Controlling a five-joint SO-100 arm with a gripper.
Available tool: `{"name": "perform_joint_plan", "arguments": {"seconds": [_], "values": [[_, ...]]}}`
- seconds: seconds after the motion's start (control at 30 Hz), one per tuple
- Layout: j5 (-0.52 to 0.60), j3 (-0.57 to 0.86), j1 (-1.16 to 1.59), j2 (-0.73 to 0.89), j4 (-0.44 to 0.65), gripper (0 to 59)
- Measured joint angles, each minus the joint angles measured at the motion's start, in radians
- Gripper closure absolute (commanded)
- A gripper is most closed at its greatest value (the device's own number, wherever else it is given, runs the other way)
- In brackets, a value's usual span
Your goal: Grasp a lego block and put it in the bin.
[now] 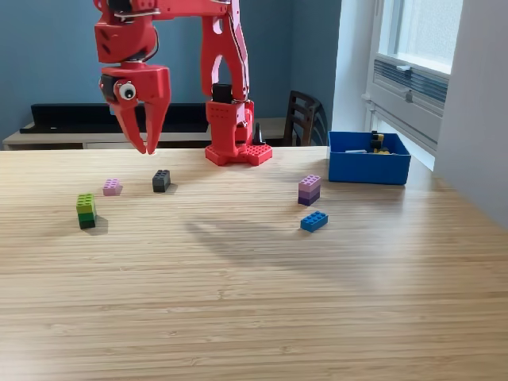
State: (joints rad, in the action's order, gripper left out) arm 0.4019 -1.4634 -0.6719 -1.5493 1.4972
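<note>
Rigid plastic black block (161,181): judged light, hard, slippery; to be gripped across flat sides. Gripper (147,147) held shut above table, empty. Bin (367,167) well apart.

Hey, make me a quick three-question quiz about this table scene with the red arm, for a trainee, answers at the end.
1. True or false: the pincer is holding a lego block.
2. Which loose block lies nearest the blue bin? A) green stack B) black block C) purple stack
3. Fill in: the flat single block in front of the purple stack is ____.

Key: 1. False; it hangs above the table with nothing between its fingers. 2. C. 3. Blue.
</note>
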Motion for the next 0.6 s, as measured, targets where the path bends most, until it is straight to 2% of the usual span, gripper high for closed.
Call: {"name": "perform_joint_plan", "arguments": {"seconds": [0.17,0.27,0.43,0.6], "values": [[-0.006,-0.087,-0.150,-0.003,-0.067,58.3],[-0.020,-0.141,-0.227,-0.003,-0.120,54.5],[-0.051,-0.201,-0.304,-0.003,-0.192,40.6],[-0.072,-0.255,-0.333,-0.003,-0.235,33.5]]}}
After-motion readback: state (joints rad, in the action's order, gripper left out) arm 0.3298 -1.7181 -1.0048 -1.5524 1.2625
